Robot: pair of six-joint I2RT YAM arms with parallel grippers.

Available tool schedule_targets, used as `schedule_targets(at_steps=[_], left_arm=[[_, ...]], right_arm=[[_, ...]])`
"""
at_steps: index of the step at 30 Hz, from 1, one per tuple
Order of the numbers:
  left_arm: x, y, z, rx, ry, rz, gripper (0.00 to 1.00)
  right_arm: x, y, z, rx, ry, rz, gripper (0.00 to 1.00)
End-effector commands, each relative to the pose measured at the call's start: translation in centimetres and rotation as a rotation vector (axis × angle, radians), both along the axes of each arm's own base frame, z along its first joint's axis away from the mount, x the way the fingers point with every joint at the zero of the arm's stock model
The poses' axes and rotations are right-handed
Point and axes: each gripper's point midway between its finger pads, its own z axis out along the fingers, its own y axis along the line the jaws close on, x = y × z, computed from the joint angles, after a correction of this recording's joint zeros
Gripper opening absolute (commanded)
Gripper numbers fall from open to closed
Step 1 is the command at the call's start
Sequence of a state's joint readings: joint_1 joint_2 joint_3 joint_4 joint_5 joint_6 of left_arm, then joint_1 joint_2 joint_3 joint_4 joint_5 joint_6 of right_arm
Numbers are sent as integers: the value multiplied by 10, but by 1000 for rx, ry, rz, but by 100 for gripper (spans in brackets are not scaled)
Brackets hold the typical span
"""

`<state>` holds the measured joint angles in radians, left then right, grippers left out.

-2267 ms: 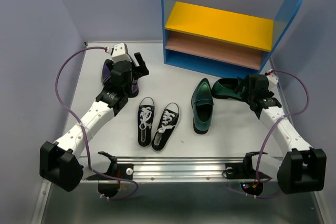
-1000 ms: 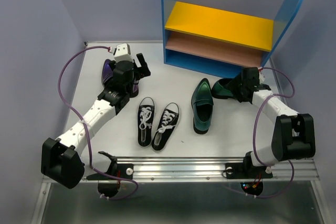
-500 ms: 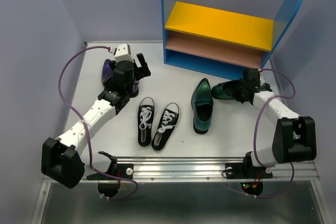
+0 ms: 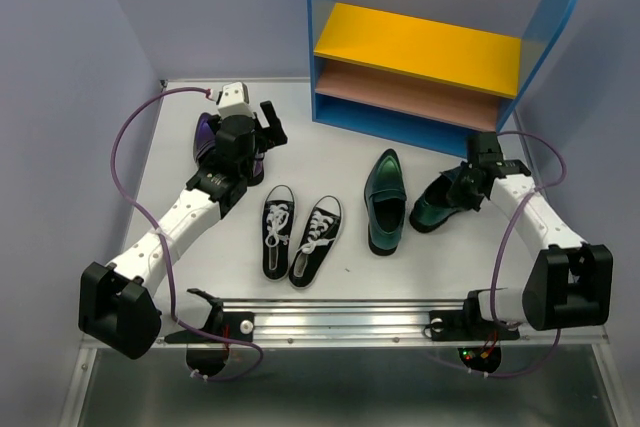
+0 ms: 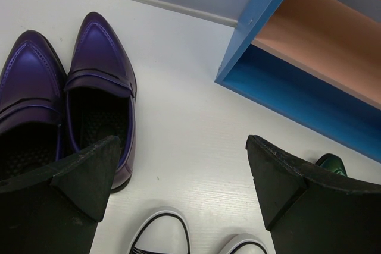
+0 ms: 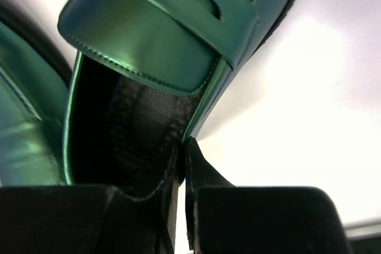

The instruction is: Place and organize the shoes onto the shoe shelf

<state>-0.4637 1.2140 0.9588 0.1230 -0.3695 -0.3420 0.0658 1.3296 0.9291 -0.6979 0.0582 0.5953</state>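
Right arm stretched forward, wrist bent inward; my right claw (image 6: 183, 150) pinches green loafer (image 6: 143, 40) by its side wall. My left claw (image 5: 181, 146) gapes wide, empty, over purple shoes (image 5: 98, 81).

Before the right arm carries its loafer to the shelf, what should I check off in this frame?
1. right gripper shut on the held green loafer: ok, it pinches the shoe's side wall.
2. Held loafer lifted off the table: cannot tell.
3. yellow board of the shoe shelf free of shoes: ok.
4. second green loafer apart from the held one: ok, a narrow gap shows in the top view.
5. left gripper open and holding nothing, above the purple shoes: ok.
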Motion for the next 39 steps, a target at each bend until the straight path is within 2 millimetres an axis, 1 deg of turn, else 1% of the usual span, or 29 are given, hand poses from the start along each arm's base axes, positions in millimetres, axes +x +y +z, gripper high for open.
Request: schedule_targets(at_steps=[1,2,3,4,5,6,7,8,9,10,13,15,17,18,22,24,27,28,29,30,32,34,35,39], left_arm=[[5,-5,32,-46,-74,-5,99],[5,-6,33,-49,-74,-10,99],[5,-7,31,-51,-71,-12,99],[6,-7,32,-53,-71,-15,99],[6,-8,32,-55,-70,-19,99],[6,-8,32,-57,-70,-19,99],[6,-8,32,-57,-70,-17,99],[6,-8,32,-57,-70,-17,99],[6,-8,31,-56,-69,-17,99],[6,-8,32,-55,-70,-17,99],[5,-8,31,-55,-70,-19,99],[5,-8,31,-56,-70,-20,99],[5,-9,31,-56,-70,-22,99],[5,-9,31,-55,-69,-22,99],[5,-8,29,-53,-66,-19,99],[5,-8,29,-53,-66,-17,99],[4,-7,29,-52,-66,-18,99],[4,-7,29,-53,-66,-16,99],[4,-7,29,-51,-66,-16,99],[4,-7,29,-51,-66,-16,99],[4,-7,28,-52,-65,-16,99],[4,-7,26,-50,-61,-17,99],[4,-7,27,-48,-62,-16,99],[4,-7,26,-45,-61,-15,99]], right_arm=[[1,-10,48,-87,-74,90,1],[-3,-12,49,-101,-55,96,1],[-2,-15,54,-120,-60,102,1],[-4,-17,54,-131,-49,100,5],[-6,-19,53,-144,-39,98,17],[-9,-22,51,-157,-25,95,38],[-13,-23,45,-159,-8,94,71],[-15,-22,40,-156,1,93,80],[-16,-21,37,-149,3,90,94],[-19,-21,30,-139,17,78,100],[-22,-17,20,-110,23,43,100],[-21,-18,17,-108,25,21,100],[-21,-22,16,-126,28,7,99],[-22,-27,14,-153,33,-11,98],[-25,-33,11,-173,28,-65,91],[-24,-34,10,-171,16,-75,88],[-24,-36,12,-180,4,-90,82],[-26,-37,11,-185,5,-90,78],[-27,-37,9,-183,10,-91,76],[-26,-35,7,-173,10,-91,75],[-31,-31,-4,-152,35,-85,72],[-28,-23,-10,-106,30,-81,69],[-27,-21,-16,-94,32,-80,63],[-30,-19,-30,-87,52,-85,54]])
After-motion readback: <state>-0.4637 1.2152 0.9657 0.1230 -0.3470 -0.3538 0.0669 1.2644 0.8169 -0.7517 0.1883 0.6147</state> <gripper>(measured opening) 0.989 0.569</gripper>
